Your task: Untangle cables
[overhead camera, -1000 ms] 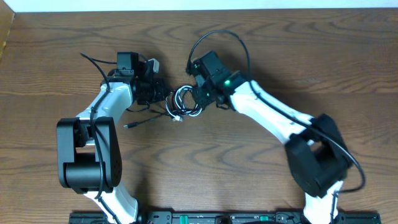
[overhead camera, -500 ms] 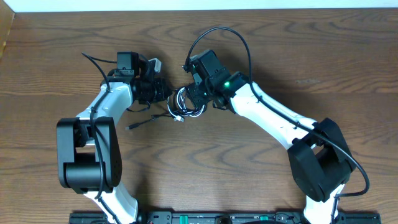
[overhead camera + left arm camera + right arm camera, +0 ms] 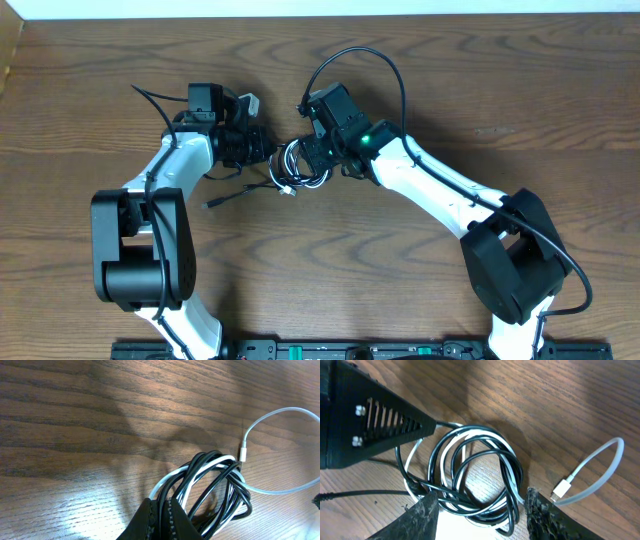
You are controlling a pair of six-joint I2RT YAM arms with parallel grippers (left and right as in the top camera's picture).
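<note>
**Op A:** Status on the untangling?

**Op B:** Barely begun, by my reading. The cables (image 3: 300, 165) are 1 wound coil, with black loops and the white cable (image 3: 280, 450) wrapped together. Only the white tail with its plug (image 3: 562, 488) and 2 black ends (image 3: 215, 200) stray out of it.

**Op A:** Tools?

**Op B:** My left gripper (image 3: 161, 512) is clenched on the coil's near edge, and the loops fan out just ahead of its tips. My right gripper (image 3: 481, 505) is released with its jaws apart. The coil lies between and just ahead of its fingers (image 3: 427, 515), and I see nothing pinched there.

**Op A:** What is left?

**Op B:** Nearly all of it, I judge. I need to draw the white cable out of the black loops, then part the black ones. I cannot count the black ones inside the coil. No cable lies separate on the table (image 3: 450, 80) yet.
</note>
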